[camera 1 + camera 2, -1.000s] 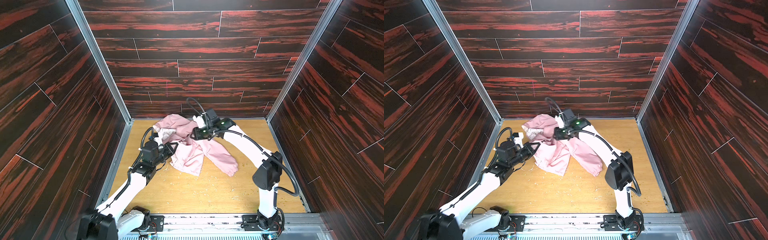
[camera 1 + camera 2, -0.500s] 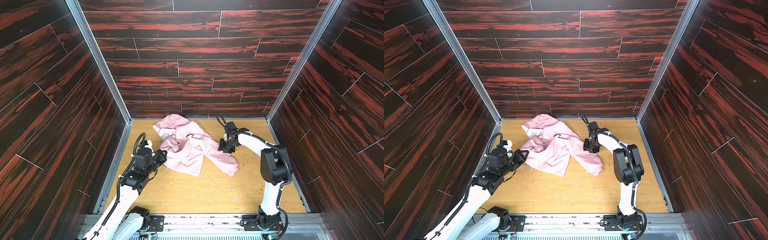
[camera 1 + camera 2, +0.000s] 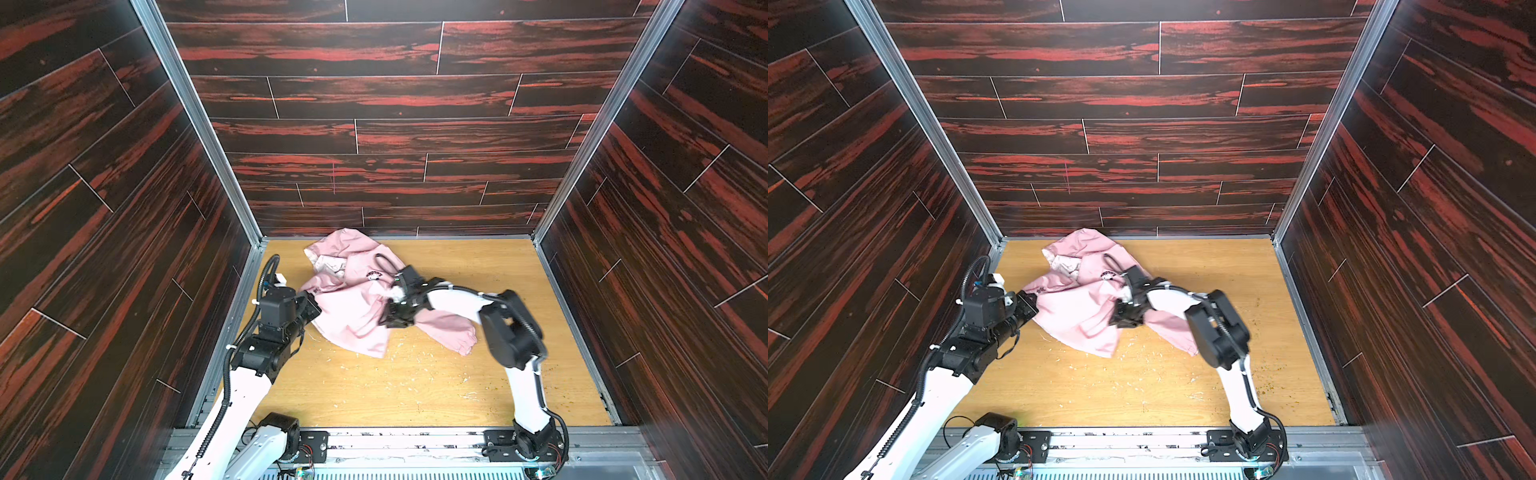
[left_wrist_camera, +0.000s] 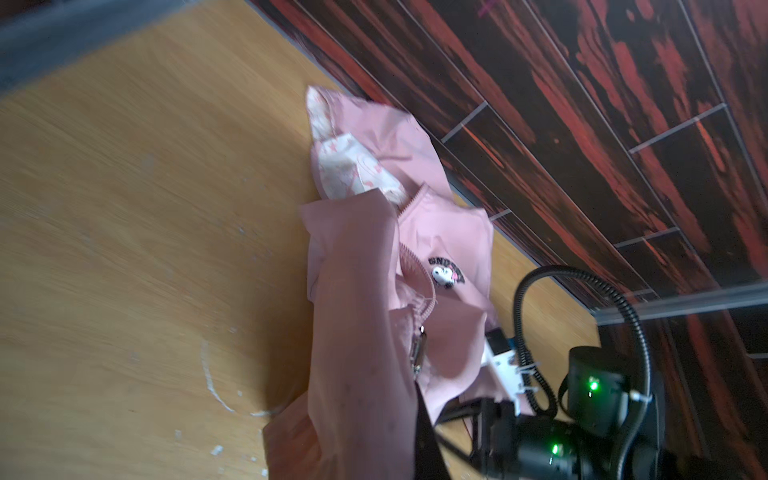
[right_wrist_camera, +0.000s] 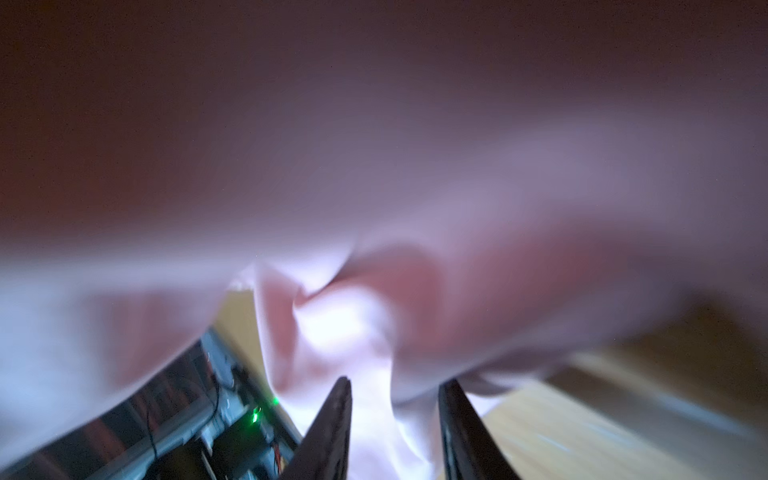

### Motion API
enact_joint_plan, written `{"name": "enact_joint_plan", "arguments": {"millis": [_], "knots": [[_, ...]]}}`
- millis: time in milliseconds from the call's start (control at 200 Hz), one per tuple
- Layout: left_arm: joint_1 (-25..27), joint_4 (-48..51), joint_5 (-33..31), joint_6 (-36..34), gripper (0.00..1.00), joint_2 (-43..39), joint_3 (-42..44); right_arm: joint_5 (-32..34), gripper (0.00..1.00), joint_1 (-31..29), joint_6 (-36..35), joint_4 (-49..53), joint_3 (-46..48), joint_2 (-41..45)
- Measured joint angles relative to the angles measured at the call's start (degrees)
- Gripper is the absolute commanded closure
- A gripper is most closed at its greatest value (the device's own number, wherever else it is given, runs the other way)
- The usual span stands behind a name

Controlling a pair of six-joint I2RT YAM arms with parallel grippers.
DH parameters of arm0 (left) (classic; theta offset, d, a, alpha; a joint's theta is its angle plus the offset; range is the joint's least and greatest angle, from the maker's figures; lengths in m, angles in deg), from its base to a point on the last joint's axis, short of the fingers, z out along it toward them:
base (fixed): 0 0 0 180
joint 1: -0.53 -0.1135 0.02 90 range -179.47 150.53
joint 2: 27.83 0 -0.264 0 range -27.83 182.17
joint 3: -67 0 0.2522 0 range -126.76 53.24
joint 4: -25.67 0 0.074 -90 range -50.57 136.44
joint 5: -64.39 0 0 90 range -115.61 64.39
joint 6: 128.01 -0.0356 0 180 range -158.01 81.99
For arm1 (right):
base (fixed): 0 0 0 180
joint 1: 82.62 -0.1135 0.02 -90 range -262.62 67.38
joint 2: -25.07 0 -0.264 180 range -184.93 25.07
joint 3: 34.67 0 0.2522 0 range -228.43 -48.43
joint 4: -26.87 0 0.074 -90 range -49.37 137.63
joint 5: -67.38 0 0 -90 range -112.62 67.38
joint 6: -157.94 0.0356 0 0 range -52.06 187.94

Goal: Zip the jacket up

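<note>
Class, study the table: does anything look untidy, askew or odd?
Yes. The jacket lies crumpled and twisted, its zip open, and pale flecks litter the table near it.

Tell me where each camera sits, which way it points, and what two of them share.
Top views: high over the near edge, looking down toward the back wall; both arms, left gripper, right gripper, the jacket on the table.
Left wrist: on the left arm, looking across the jacket to the back wall; one own finger, the right arm.
Right wrist: on the right arm, close against blurred pink cloth; its two fingers, apart.
Shared: top views and left wrist both show the chest logo.
</note>
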Motion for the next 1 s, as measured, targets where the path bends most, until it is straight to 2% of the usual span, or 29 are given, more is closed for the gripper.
{"name": "enact_joint_plan", "arguments": {"millis": [100, 195, 255, 411, 506, 726, 997], "knots": [[-1.9, 1.0, -2.8, -1.4, 1.00, 1.2, -2.3, -2.0, 0.59, -3.8, -1.5, -0.1, -3.7, -0.3], [-4.1, 1.3, -3.6, -2.6, 1.00, 2.9, -4.0, -1.5, 0.57, -2.1, -1.9, -0.7, -2.8, 1.8], [-5.2, 1.3, -3.6, -3.3, 1.00, 4.3, -4.8, -0.1, 0.56, 2.1, -1.5, -0.6, -0.2, 4.2], [-7.3, 0.8, -3.2, -4.2, 1.00, 6.3, -5.4, 4.9, 0.57, 18.0, -1.1, -0.3, 7.5, 10.2], [-8.7, 0.4, -2.5, -4.2, 1.00, 7.1, -5.7, 7.5, 0.58, 22.4, -1.2, 0.1, 10.8, 10.8], [-10.1, -1.2, 0.9, -4.0, 1.00, 8.2, -6.4, 5.3, 0.59, 16.7, 0.9, -1.4, 18.3, 10.7], [-10.3, -1.9, 4.4, -3.7, 1.00, 8.2, -6.4, 0.5, 0.60, 8.8, 4.9, -6.2, 14.6, 6.3]]}}
